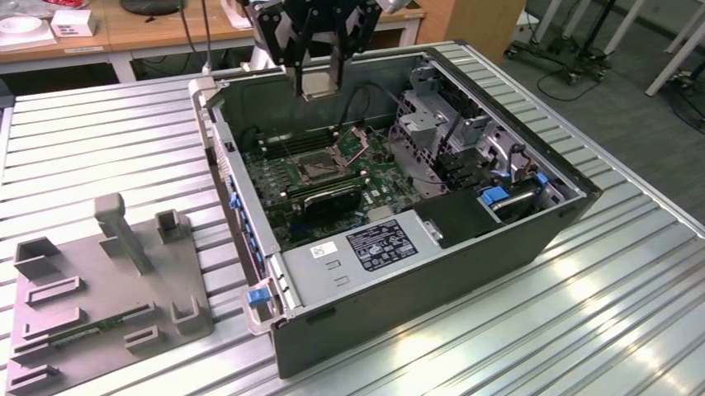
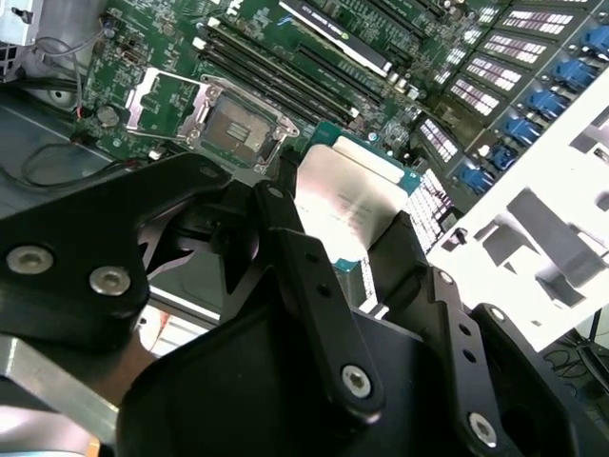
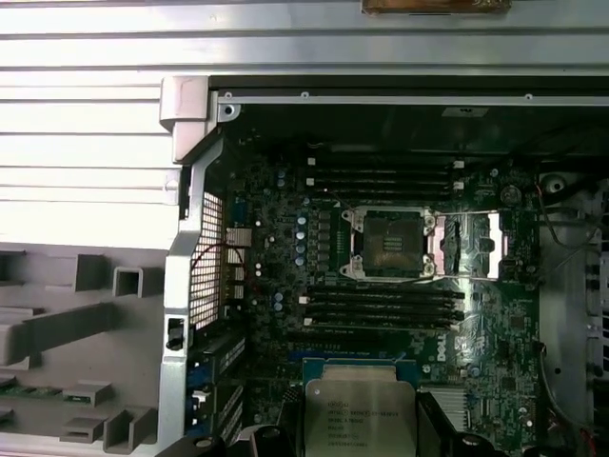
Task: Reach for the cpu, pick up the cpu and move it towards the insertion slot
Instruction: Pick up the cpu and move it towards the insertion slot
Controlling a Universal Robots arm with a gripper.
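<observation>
Your gripper (image 1: pixel 317 78) hangs above the far rim of the open computer case (image 1: pixel 551 239) in the exterior view, its black fingers (image 2: pixel 314 286) closed on the cpu (image 2: pixel 347 205), which they hold clear of the board. In the exterior view the cpu (image 1: pixel 317 84) shows as a pale square between the fingertips, at about 12 o'clock from the insertion slot (image 1: pixel 312 167) and well apart from it. In the first wrist view the cpu (image 3: pixel 360 414) lies face-up at 6 o'clock of the insertion slot (image 3: pixel 389 243), with the long black memory slots (image 3: pixel 385 309) between the two. The insertion slot (image 2: pixel 233 129) stands open in the second wrist view, dark centre exposed, its metal frame (image 3: pixel 466 246) swung out beside it. On the slatted metal table (image 1: pixel 99 140), at 9 o'clock of the case in the exterior view, sits a grey fixture tray (image 1: pixel 111 289) with a green memory stick (image 1: pixel 94 326) lying in it.
</observation>
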